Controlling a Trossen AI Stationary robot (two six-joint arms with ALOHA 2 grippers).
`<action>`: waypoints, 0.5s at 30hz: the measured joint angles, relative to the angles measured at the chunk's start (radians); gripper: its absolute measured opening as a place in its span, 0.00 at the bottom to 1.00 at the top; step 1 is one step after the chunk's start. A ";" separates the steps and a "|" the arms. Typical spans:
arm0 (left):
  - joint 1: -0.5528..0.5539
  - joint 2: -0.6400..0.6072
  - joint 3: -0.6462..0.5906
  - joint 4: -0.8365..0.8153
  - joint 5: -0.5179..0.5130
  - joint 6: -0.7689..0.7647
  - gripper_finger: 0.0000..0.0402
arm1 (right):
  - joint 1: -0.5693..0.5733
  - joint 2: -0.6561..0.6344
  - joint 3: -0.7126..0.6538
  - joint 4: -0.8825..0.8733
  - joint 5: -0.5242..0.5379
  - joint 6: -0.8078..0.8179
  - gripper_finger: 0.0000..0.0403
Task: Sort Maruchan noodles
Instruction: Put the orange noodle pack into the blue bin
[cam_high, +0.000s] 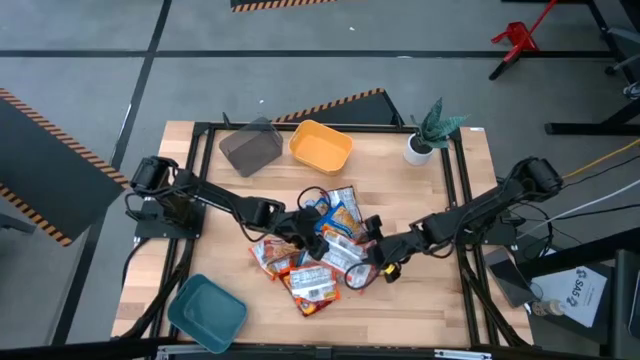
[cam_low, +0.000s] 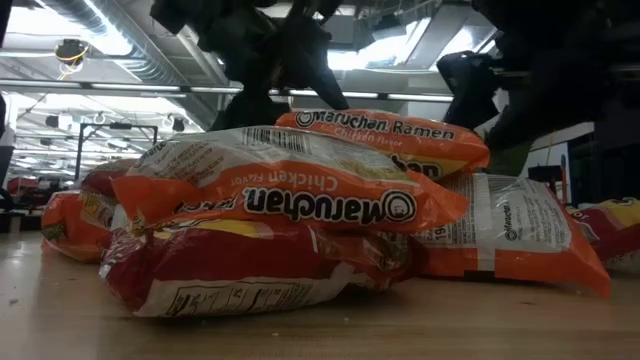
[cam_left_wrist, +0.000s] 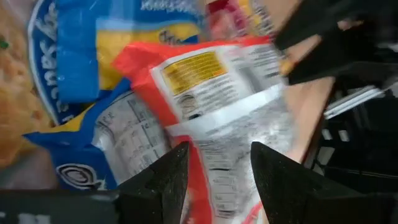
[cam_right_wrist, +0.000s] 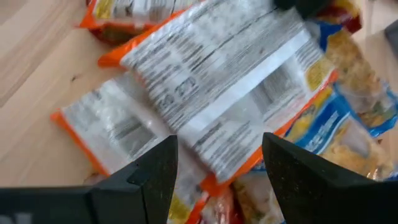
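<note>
The Maruchan noodles (cam_high: 320, 250) lie in a loose heap at the middle of the wooden table, packets overlapping each other. In the low view the orange-red packets (cam_low: 290, 195) are stacked two and three high. My left gripper (cam_high: 303, 243) reaches in from the left and stands open over a red-and-white packet (cam_left_wrist: 217, 112), its fingers (cam_left_wrist: 165, 183) on either side, next to a blue-yellow packet (cam_left_wrist: 81, 68). My right gripper (cam_high: 373, 252) comes from the right and is open over a silver packet with orange edges (cam_right_wrist: 217, 81). Whether the fingertips touch the packets is hidden.
At the table's far side stand a grey bin (cam_high: 252, 148) and a yellow bin (cam_high: 320, 146). A teal bin (cam_high: 207, 310) sits at the near left corner. A small potted plant (cam_high: 430, 135) stands at the far right. A black frame (cam_high: 462, 200) runs around the table.
</note>
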 joint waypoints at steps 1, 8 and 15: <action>0.001 0.004 -0.001 -0.006 0.007 -0.004 0.42 | 0.000 0.003 0.000 0.012 0.003 -0.011 0.55; 0.001 0.018 0.000 -0.005 0.061 -0.028 0.42 | 0.002 0.037 0.000 0.020 -0.011 -0.016 0.55; 0.003 0.012 0.000 0.010 0.050 -0.031 0.42 | 0.021 0.081 0.000 0.044 -0.024 -0.087 0.55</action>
